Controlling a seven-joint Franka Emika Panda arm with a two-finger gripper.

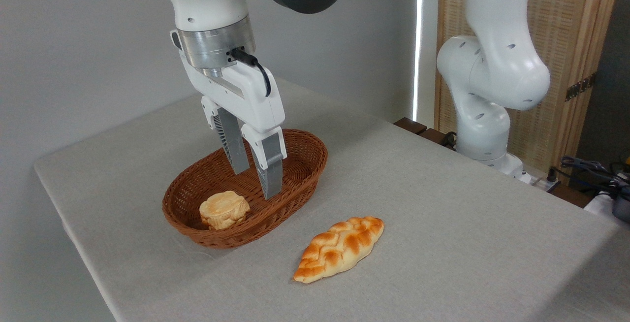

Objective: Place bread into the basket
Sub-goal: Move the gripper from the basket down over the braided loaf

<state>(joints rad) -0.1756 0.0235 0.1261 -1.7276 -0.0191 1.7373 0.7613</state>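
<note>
The bread [339, 248], a long braided golden loaf with pointed ends, lies flat on the grey tablecloth to the right of and in front of the basket. The basket [305, 152], oval reddish-brown wicker, sits left of centre and holds a small round pale bun [224, 209] at its near end. My gripper [256, 184] hangs point-down over the middle of the basket, well apart from the bread. Its two grey fingers [270, 174] stand wide apart with nothing between them.
The arm's white base [485, 130] stands at the table's far right edge. Cables and a dark device [598, 174] lie off the table at the right. A wooden screen [566, 66] stands behind the base. The table's back and left edges are close to the basket.
</note>
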